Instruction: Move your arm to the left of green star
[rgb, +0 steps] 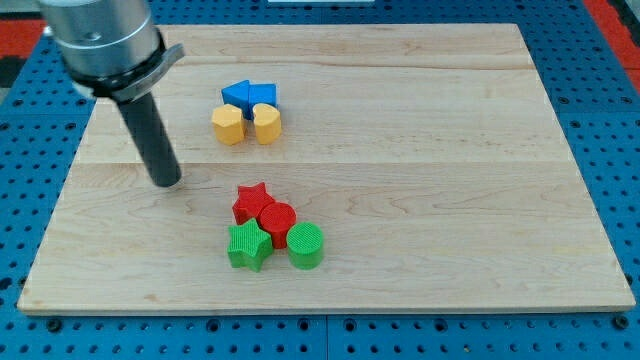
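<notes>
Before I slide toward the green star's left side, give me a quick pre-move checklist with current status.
1. My tip in view: ok.
2. Green star located, low on the wooden board: ok.
3. Tip already level with the star, to its left: not ok; it sits up and left of it.
4. Path down to that spot free of blocks: ok.
5. Star's neighbours: red star, red cylinder, green cylinder crowd its top and right, not its left: ok.

A lab bench: wooden board (420, 150) on blue perforated mounting plate (600, 60).
</notes>
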